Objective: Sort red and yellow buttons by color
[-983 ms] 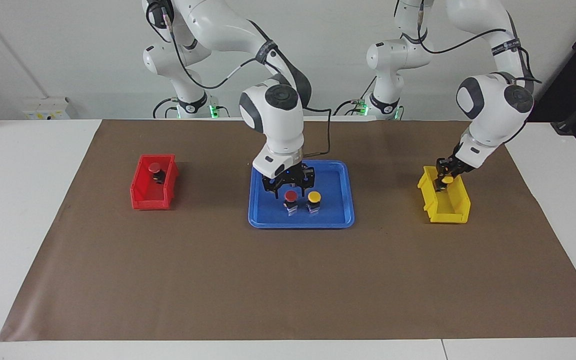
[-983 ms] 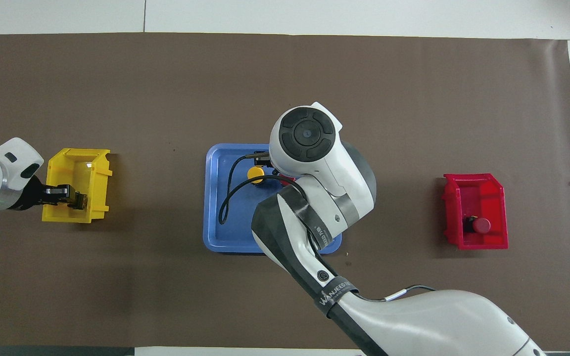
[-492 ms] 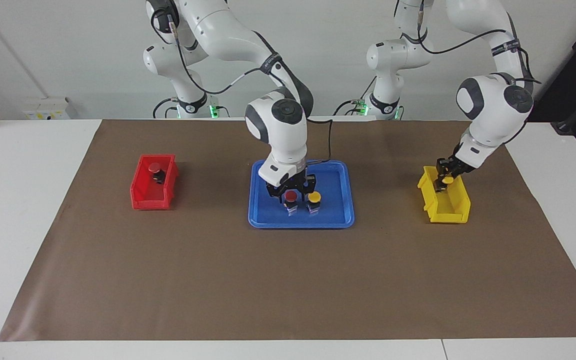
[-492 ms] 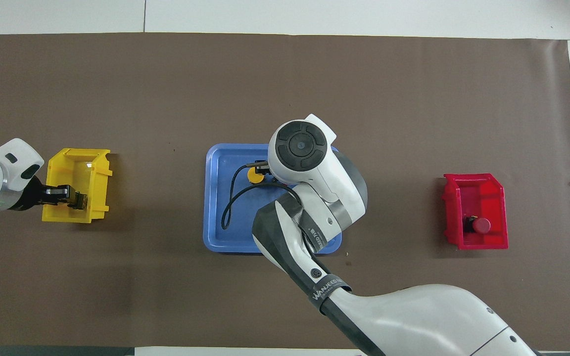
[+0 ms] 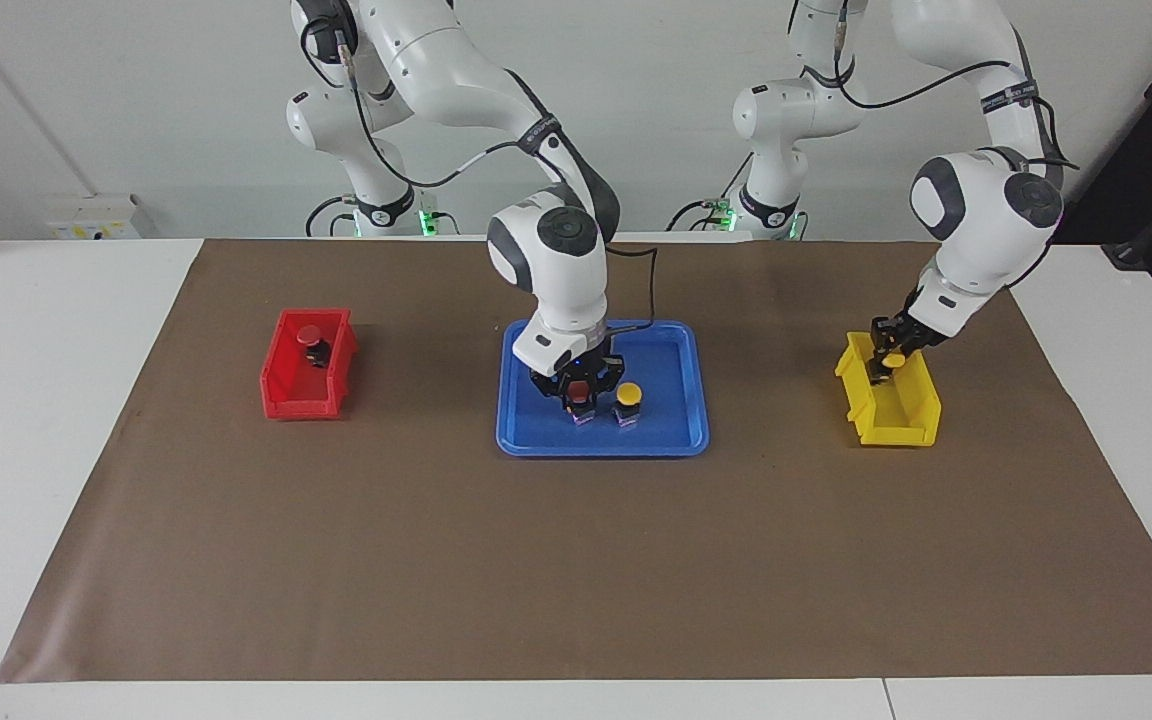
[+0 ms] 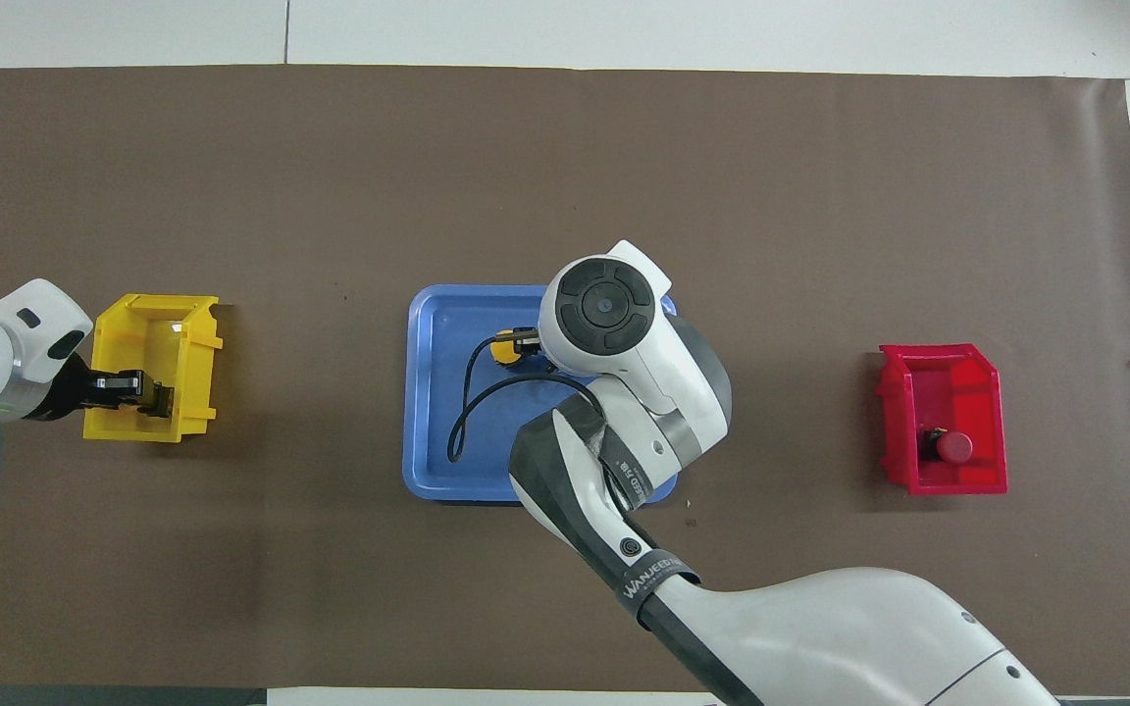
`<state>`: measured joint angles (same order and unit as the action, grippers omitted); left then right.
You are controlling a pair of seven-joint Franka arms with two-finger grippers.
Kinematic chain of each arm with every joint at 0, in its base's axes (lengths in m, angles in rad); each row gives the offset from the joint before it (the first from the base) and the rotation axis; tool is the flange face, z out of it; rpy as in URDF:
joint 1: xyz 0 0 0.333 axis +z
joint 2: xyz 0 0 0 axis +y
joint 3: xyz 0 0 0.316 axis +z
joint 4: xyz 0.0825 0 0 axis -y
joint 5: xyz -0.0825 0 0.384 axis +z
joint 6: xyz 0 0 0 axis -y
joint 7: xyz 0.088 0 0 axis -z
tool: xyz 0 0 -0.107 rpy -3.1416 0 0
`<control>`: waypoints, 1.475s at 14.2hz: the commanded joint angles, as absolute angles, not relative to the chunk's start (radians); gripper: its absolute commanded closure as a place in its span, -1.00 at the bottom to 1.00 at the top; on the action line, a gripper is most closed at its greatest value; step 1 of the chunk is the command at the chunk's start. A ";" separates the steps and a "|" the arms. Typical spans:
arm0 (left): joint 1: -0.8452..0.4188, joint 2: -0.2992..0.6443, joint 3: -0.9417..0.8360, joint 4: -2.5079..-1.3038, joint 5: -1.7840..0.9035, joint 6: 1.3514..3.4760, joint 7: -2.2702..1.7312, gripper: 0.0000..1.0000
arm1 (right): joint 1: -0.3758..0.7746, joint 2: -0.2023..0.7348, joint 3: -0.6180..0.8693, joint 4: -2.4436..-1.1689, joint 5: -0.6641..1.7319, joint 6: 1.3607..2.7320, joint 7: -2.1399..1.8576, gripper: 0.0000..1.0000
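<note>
On the blue tray point(image 5: 676, 435) my right gripper point(image 5: 581, 390) is closing on a red button point(image 5: 581, 410), whose cap sits between the fingers. A yellow button point(image 5: 627, 394) stands upright on the tray beside it, toward the left arm's end. My left gripper point(image 5: 884, 365) hangs over the yellow bin point(image 5: 896, 425), shut on a second yellow button point(image 5: 894, 359). Another red button point(image 5: 310, 336) lies in the red bin point(image 5: 301, 395). In the overhead view the right wrist hides the right gripper and its red button; part of the tray's yellow button point(image 6: 504, 345) shows.
Brown paper point(image 5: 576, 560) covers the table under the tray and both bins. The red bin point(image 6: 948, 471) stands toward the right arm's end and the yellow bin point(image 6: 187, 338) toward the left arm's end. The right arm's black cable point(image 6: 462, 412) loops over the tray point(image 6: 433, 461).
My right gripper has come down over the red button on the tray and is closing on it. The left gripper has stayed over the yellow bin with its yellow button.
</note>
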<state>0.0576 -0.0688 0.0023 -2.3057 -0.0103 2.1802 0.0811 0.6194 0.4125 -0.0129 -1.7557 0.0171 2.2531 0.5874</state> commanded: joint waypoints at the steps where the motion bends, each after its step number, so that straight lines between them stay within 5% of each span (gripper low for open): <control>1: 0.066 -0.089 -0.005 -2.324 -0.002 2.212 0.094 -0.26 | 0.621 0.387 -0.015 -1.773 0.020 2.251 0.614 0.88; 3: 0.066 -0.095 -0.005 -2.284 -0.002 2.178 0.087 -0.54 | 0.603 0.373 -0.023 -1.726 0.005 2.165 0.591 0.91; 7: 0.051 -0.095 -0.014 -2.131 -0.002 2.008 0.051 -0.55 | 0.412 0.140 -0.026 -1.860 0.005 2.034 0.347 0.90; 10: -0.081 -0.094 -0.031 -2.117 -0.002 2.003 -0.125 -0.56 | 0.206 -0.021 -0.026 -2.034 0.005 2.031 0.088 0.90; 13: -0.257 -0.080 -0.032 -2.076 -0.006 2.016 -0.380 -0.61 | 0.048 -0.049 -0.026 -2.085 0.003 2.034 -0.098 0.90; 21: -0.650 0.179 -0.031 -1.856 -0.003 2.051 -0.847 -0.67 | -0.052 -0.063 -0.028 -2.229 -0.029 2.196 -0.118 0.90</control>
<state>-0.6110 0.0863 -0.0523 -1.9427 -0.0118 2.0468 -0.8057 -0.0273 -0.0364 -0.0431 -2.1697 -0.0115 2.1450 -0.1091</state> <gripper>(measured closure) 0.167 0.595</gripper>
